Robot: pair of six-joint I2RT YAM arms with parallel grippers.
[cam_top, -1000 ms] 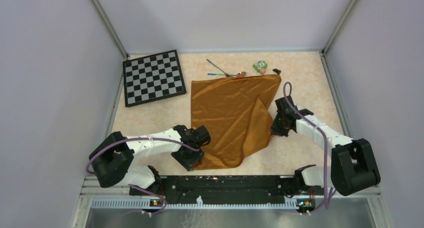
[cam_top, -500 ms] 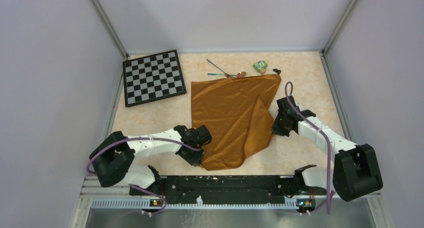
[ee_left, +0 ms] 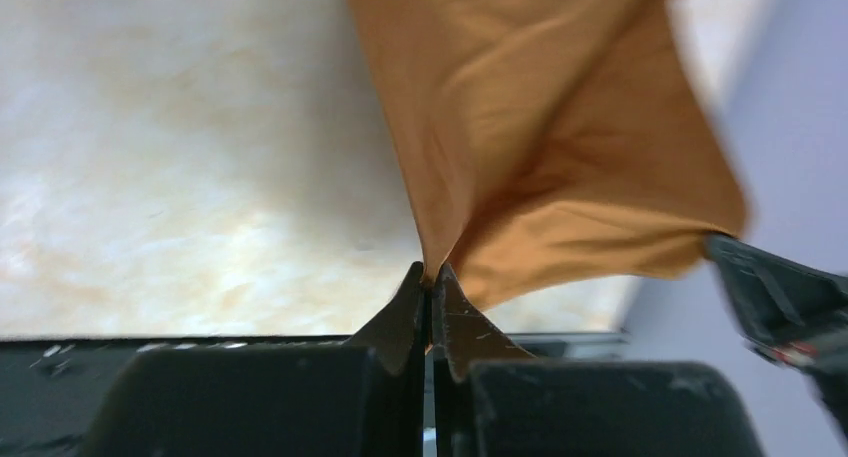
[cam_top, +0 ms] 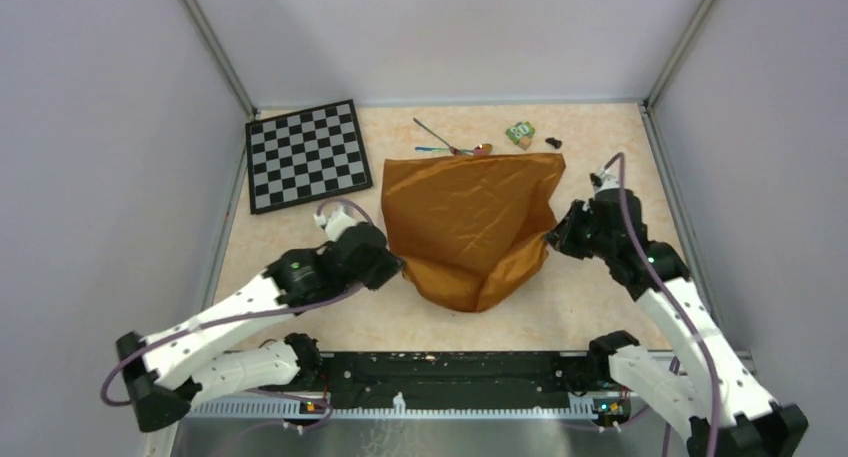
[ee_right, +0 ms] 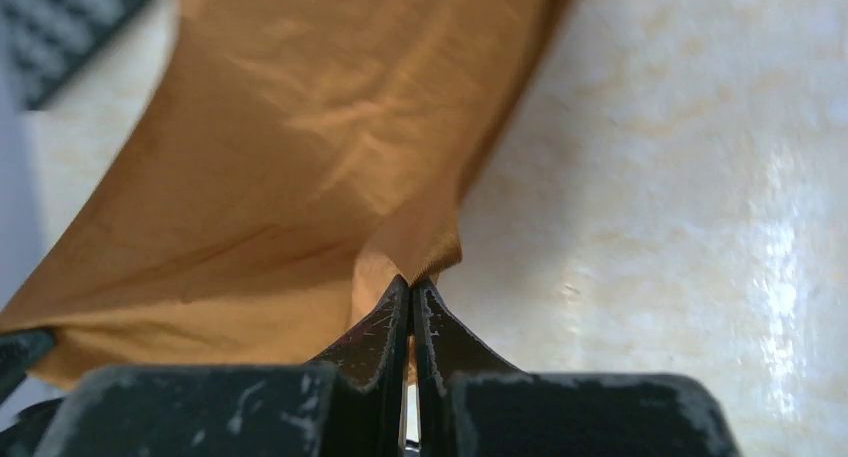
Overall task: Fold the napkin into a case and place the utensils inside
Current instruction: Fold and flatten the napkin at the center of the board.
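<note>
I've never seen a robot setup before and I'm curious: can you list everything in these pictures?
napkin: one, orange-brown, middle of the table, held at both sides
utensils: two, purple-blue handles, far edge just beyond the napkin
chessboard: one, black and white, far left
block: one, green, right of the utensils
small object: one, black, beside the block; too small to identify
table: one, pale marbled
left gripper: one, black, shut on the napkin
right gripper: one, black, shut on the napkin
</note>
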